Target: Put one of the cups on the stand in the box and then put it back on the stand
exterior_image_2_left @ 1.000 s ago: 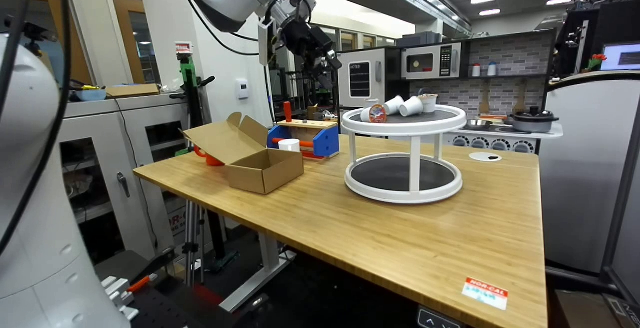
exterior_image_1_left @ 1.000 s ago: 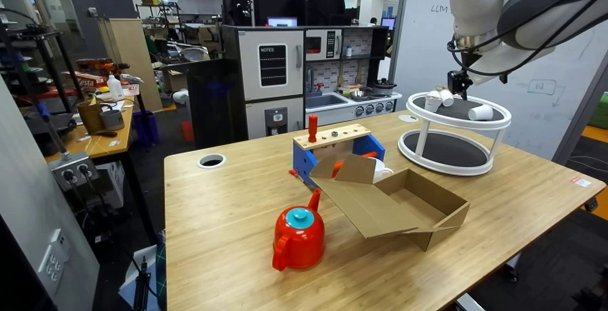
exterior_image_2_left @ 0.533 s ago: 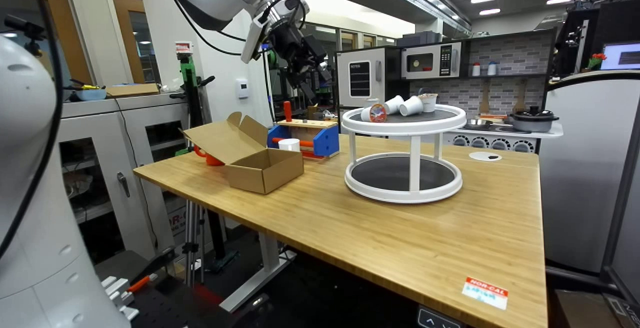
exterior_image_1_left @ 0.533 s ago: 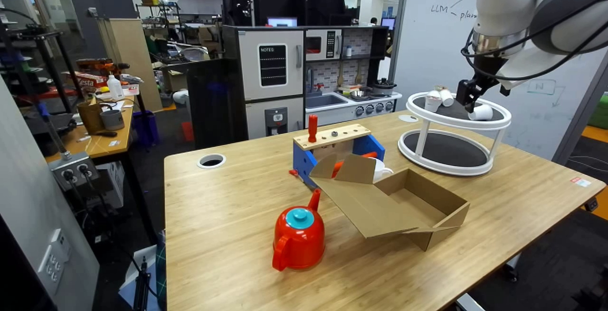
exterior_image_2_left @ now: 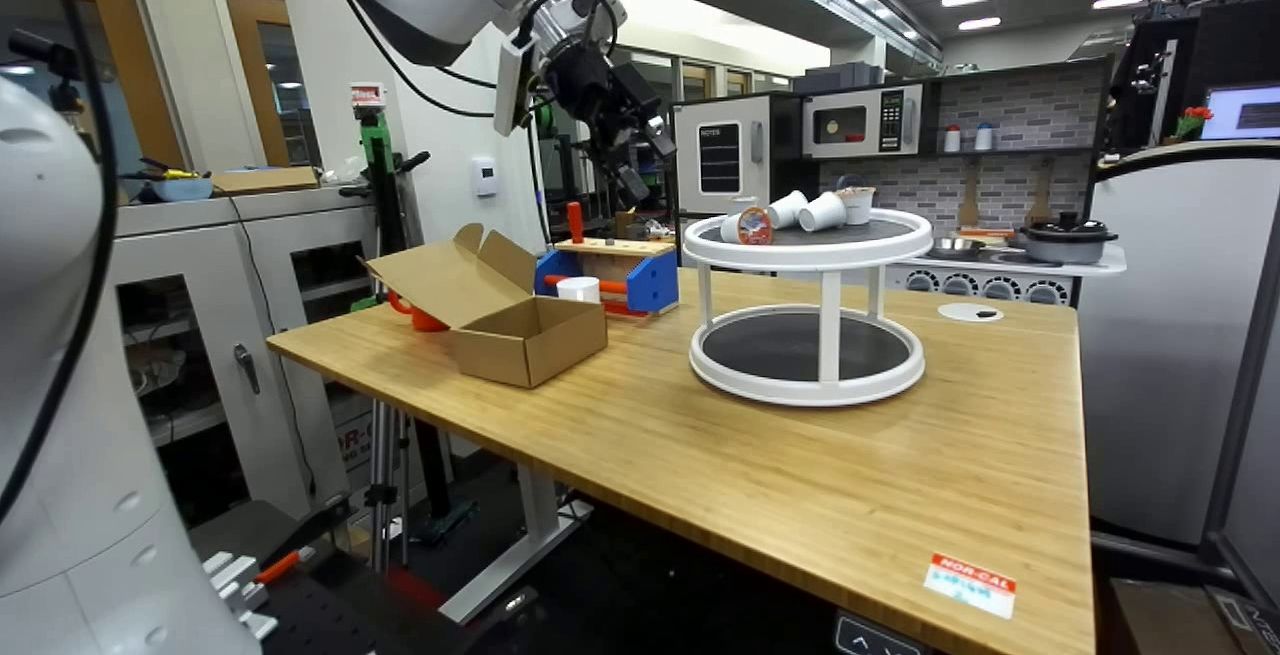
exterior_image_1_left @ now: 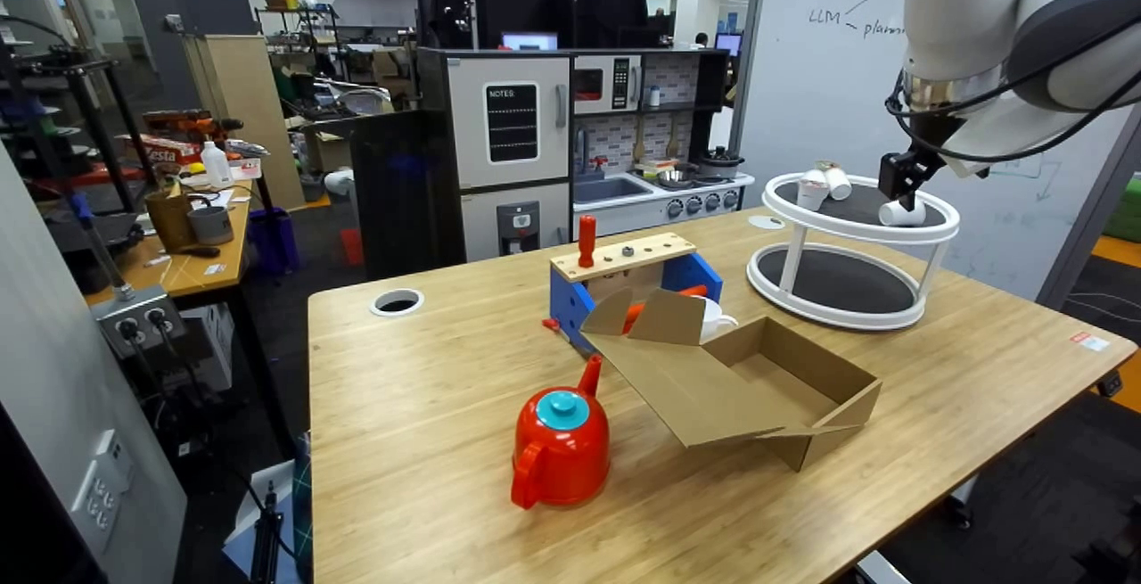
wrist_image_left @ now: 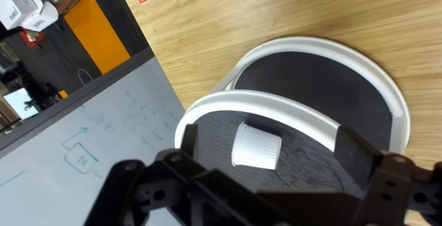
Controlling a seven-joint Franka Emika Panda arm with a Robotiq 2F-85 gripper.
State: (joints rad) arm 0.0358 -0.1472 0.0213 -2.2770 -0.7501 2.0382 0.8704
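The stand [exterior_image_1_left: 863, 226] [exterior_image_2_left: 808, 255] [wrist_image_left: 276, 103] has two white hoops and dark round shelves. On its top shelf, a white cup [exterior_image_1_left: 900, 213] [wrist_image_left: 257, 146] lies on its side, apart from the others. Other white cups [exterior_image_1_left: 812, 193] [exterior_image_2_left: 823, 213] are grouped on the same shelf; the lone cup shows an orange-red lid [exterior_image_2_left: 755, 227] in an exterior view. My gripper [exterior_image_1_left: 902, 192] [exterior_image_2_left: 645, 165] [wrist_image_left: 271, 143] is open and empty above the stand; in the wrist view the lone cup lies between its fingers, touching neither. The box [exterior_image_1_left: 793, 388] [exterior_image_2_left: 530, 335] stands open on the table with its flaps raised.
A red teapot [exterior_image_1_left: 563, 450] with a blue lid stands near the box. A blue toy workbench [exterior_image_1_left: 624, 276] [exterior_image_2_left: 650, 280] and a white mug [exterior_image_1_left: 713, 318] [exterior_image_2_left: 578, 289] are behind the box. A whiteboard [wrist_image_left: 103, 143] stands beyond the table's edge near the stand.
In an exterior view my gripper has moved right and down, coming over the lone lying cup. The cups, stand and box have not moved.
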